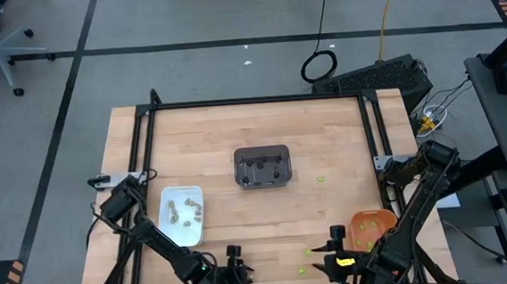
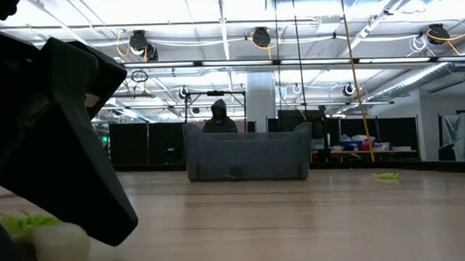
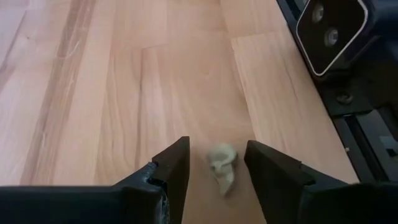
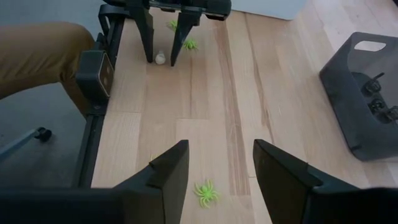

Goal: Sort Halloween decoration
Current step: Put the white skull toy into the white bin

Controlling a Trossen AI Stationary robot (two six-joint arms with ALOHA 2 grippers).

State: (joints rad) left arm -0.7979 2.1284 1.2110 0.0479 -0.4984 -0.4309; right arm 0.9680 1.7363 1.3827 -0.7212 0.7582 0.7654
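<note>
Hovering low over the near edge of the wooden table [image 1: 241,214], my left gripper [image 3: 216,163] has its jaws released, with a pale tan skull trinket [image 3: 222,168] lying on the wood in the gap between the two fingers; I cannot tell whether either finger touches it. Taking the dark grey tray [image 1: 262,166] at the middle of the table as my landmark, this gripper sits nearer to me than the tray and slightly to its left.

Farther left of the grey tray rests the white tray [image 1: 183,215], holding several tan trinkets [image 1: 180,212]. Inside the grey tray itself are a few dark brown-black trinkets [image 1: 257,168].

Just right of the grey tray a single lime-green trinket [image 1: 321,179] lies loose on the wood. Right of it and nearer to me stands the orange tray [image 1: 373,227], with green pieces [image 1: 365,234] in it.

My right gripper [image 4: 216,179] is beside the orange tray, on the side towards my left gripper, also released and grasping nothing. A lime-green spider [image 4: 205,192] lies on the table just beneath its open jaws. More green spiders [image 4: 188,44] lie by my left gripper's fingers, seen from the right wrist.
</note>
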